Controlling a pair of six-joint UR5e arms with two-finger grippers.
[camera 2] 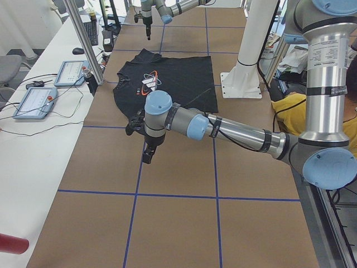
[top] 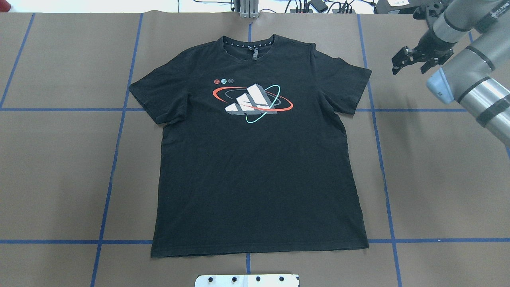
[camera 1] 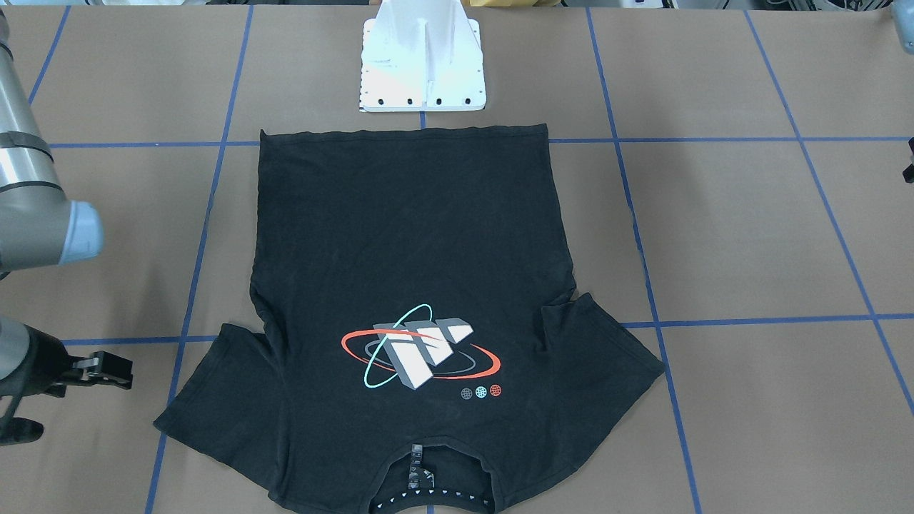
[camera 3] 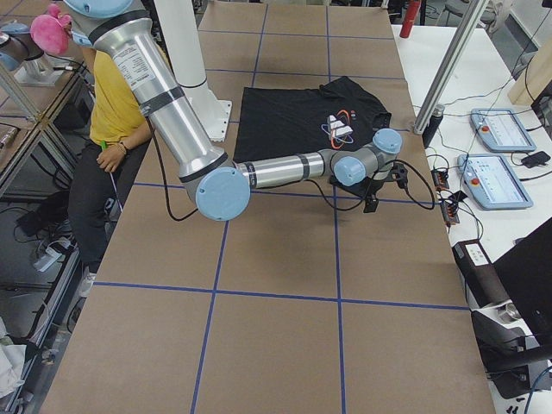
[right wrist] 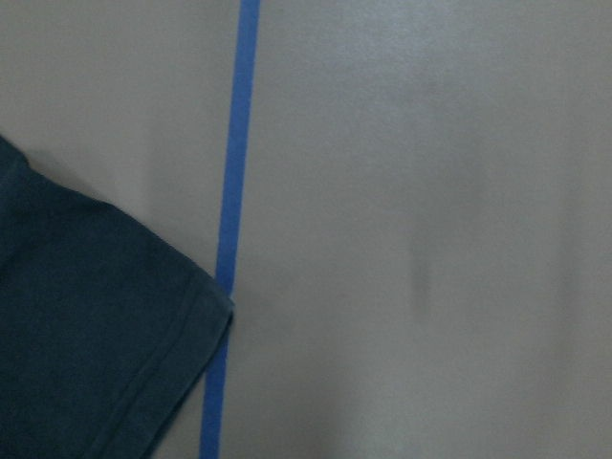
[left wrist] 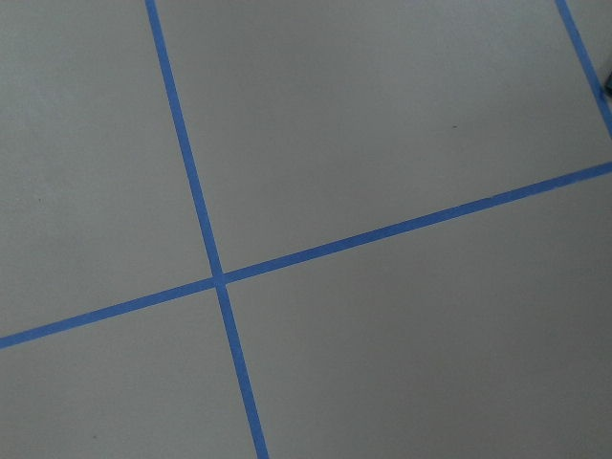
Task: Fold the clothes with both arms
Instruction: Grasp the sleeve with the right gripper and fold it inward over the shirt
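The brown worktop (top: 59,179) is carrying a black T-shirt (top: 255,167), which is lying flat at its middle, logo facing up. The right end effector (top: 408,71) is hovering near one sleeve with its fingers spread apart. The left end effector is open.

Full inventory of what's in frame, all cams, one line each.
T-shirt: one, black, flat at table centre, collar away from the robot.
Logo: one, white, grey, red-orange and teal, on the chest, facing up.
Table: one, brown.
Tape lines: several, blue, grid across table.
Stand: one, white, by the hem.
Pendants: two, blue-grey, side bench.
Person: one, yellow top, seated beside the table.
Right arm: silver-grey; right tool: black, open, off one sleeve.
Left arm: silver-grey; left tool: black, over bare table, open.
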